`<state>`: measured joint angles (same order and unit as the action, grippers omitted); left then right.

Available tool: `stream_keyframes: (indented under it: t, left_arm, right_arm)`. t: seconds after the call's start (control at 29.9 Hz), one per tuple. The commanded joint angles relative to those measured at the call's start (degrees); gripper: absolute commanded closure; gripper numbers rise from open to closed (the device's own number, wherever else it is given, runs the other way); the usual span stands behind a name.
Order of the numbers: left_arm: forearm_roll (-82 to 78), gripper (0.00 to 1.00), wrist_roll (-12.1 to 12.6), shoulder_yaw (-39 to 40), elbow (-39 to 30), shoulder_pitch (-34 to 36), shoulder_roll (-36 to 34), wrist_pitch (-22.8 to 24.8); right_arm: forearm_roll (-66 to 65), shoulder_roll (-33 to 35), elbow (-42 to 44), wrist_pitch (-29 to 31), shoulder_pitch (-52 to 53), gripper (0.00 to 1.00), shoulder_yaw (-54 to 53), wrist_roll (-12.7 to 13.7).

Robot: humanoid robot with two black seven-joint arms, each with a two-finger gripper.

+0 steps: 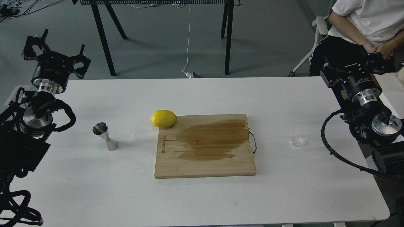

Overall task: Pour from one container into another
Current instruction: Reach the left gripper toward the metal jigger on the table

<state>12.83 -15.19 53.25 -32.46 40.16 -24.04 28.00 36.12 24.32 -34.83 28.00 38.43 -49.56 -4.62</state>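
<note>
The small clear glass cup (298,137) stands on the white table (202,94) at the right, between the cutting board and my right arm. Left of the board stands the steel hourglass jigger (105,136), upright. My left gripper (57,50) hovers beyond the table's far left corner, well behind the jigger; its fingers are spread apart and hold nothing. My right gripper (363,64) is raised at the far right edge, behind the cup, dark against a seated person, so its fingers cannot be told apart.
A wooden cutting board (205,164) with a large wet stain lies mid-table, a yellow lemon (163,119) at its far left corner. Small water drops (133,137) lie right of the jigger. A person (363,22) sits beyond the right corner.
</note>
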Motion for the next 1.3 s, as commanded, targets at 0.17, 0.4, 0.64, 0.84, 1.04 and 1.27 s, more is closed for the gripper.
stream_keyframes:
  t: [0.17,0.4,0.64,0.84,1.04,1.27]
  left_arm:
    - [0.0,0.0,0.07,-0.07,-0.15,-0.08,-0.05,0.0]
    - [-0.53,0.0,0.16,-1.65,-13.13,-4.72,-7.94,0.0]
    - [-10.43,0.0,0.07,-1.57,-27.55,-11.49,-20.86,0.0]
    - [-22.84,0.0,-0.02,-0.86,-35.38,-16.86,-30.97,0.0]
    - [-35.75,0.0,-1.24,-0.86,-44.87,-20.9,-36.69,0.0]
    - [-63.66,0.0,-1.95,-1.83,-56.39,-26.78,-38.72,-6.09]
  right_arm:
    - [0.0,0.29,-0.06,0.0,-0.11,0.0,-0.01,-0.03]
    - [-0.08,0.56,-0.06,0.0,-0.54,0.0,0.17,-0.03]
    - [-0.08,0.64,0.03,0.0,-0.72,0.0,0.17,-0.03]
    - [-0.17,1.52,0.29,0.0,-1.51,0.0,0.34,0.05]
    - [-0.26,2.05,0.64,0.0,-2.39,0.0,0.52,0.41]
    - [-0.26,3.02,0.56,0.0,-2.3,0.0,0.52,0.41]
